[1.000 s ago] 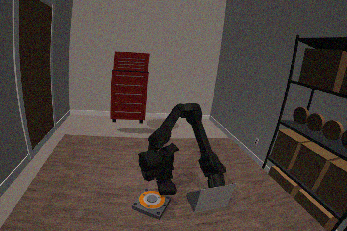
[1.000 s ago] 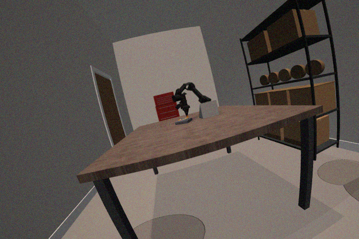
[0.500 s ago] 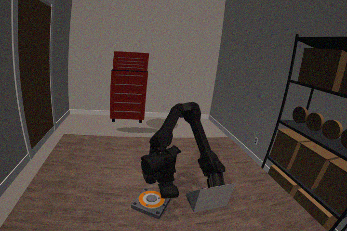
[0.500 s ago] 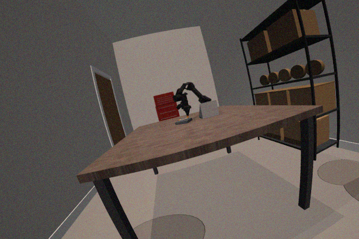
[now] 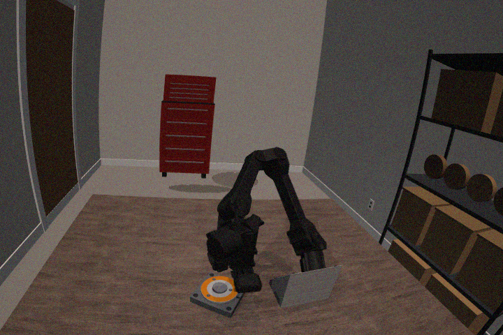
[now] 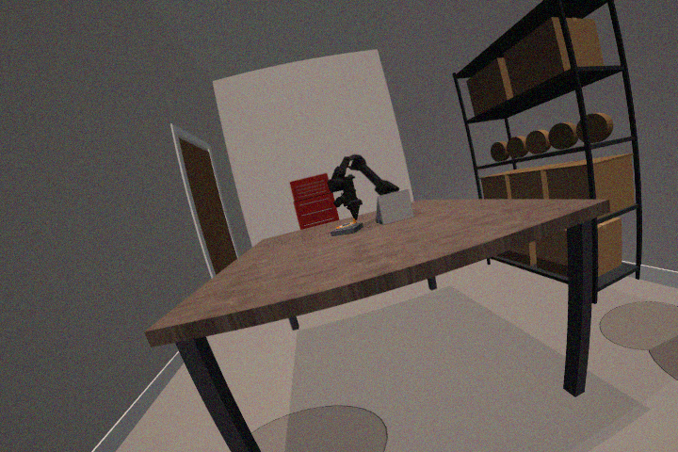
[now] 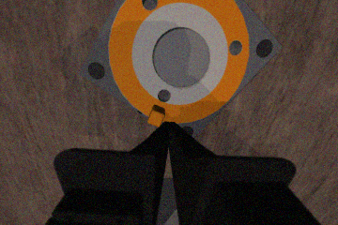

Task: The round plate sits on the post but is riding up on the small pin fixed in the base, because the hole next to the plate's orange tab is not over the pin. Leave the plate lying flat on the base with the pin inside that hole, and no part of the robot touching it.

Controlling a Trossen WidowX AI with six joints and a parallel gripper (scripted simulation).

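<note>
Wrist view: black pincer, pressed together and holding nothing, sits just below small orange tab of round orange plate, frame centre-top on grey square base. Rotation judged undone; pin unseen.

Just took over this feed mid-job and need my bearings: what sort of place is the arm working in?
Most likely a workshop or stockroom. A red tool chest stands by the far wall, and a black metal shelving rack holds cardboard boxes. The arm works on a wooden table, gripper shut beside the orange round plate.
</note>
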